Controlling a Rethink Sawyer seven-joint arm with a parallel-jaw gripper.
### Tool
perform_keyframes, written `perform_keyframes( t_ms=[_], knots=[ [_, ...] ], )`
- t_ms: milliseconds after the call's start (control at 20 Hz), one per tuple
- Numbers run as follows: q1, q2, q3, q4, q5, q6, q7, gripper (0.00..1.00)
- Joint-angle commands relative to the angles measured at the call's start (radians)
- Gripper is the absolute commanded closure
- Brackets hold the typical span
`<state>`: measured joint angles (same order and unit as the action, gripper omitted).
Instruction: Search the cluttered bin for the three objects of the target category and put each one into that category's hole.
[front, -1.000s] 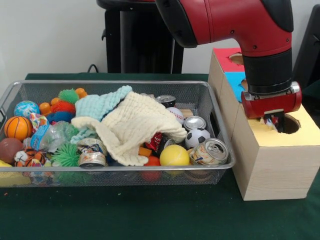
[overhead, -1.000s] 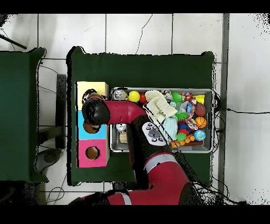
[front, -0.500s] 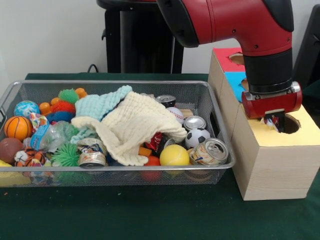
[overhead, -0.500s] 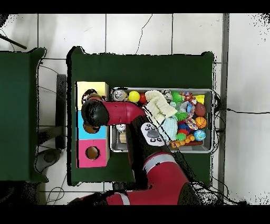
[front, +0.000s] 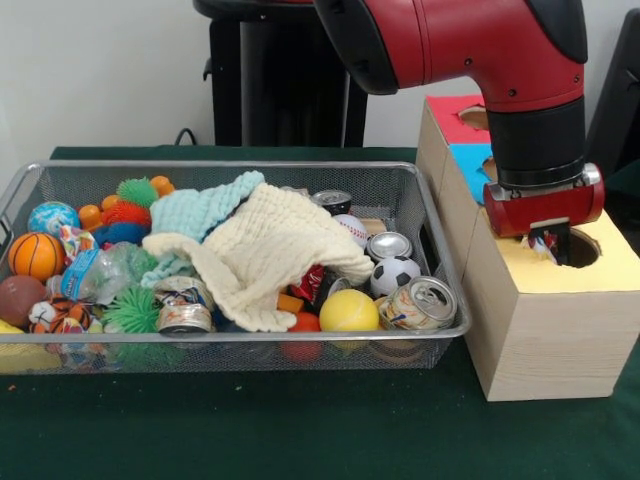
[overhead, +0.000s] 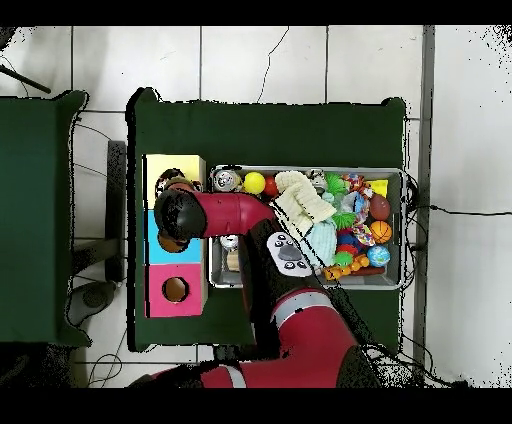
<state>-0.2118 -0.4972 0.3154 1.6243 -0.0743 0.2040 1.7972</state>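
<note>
My gripper (front: 545, 244) hangs at the round hole (front: 580, 248) in the yellow top (front: 612, 270) of the wooden box, low over the hole's left rim. A small red-and-white thing shows under the gripper's red base; whether it is held is unclear. In the overhead view the arm's wrist (overhead: 178, 212) covers the gripper beside the yellow section (overhead: 175, 165). The wire bin (front: 240, 165) holds cans (front: 425, 303) (front: 388, 245) (front: 332, 201), a soccer ball (front: 397, 274), a yellow ball (front: 349, 311), a cream cloth (front: 270, 250) and a teal cloth (front: 200, 210).
The box also has a blue section (overhead: 160, 250) and a pink section (overhead: 175, 290) with its own hole. More balls, spiky toys and a crushed can (front: 183, 310) crowd the bin's left half. The bin (overhead: 403, 230) sits close against the box on green cloth.
The upper arm has shifted very slightly; the gripper stays at the yellow hole and the bin's contents have not moved.
</note>
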Motion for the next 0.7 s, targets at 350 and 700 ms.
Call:
perform_keyframes(
  t_ms=[350, 700],
  knots=[
    [0.003, 0.076, -0.029, 0.106, -0.070, 0.001, 0.081, 1.00],
    [-0.001, 0.075, -0.025, 0.095, -0.086, -0.019, 0.066, 1.00]
  ],
)
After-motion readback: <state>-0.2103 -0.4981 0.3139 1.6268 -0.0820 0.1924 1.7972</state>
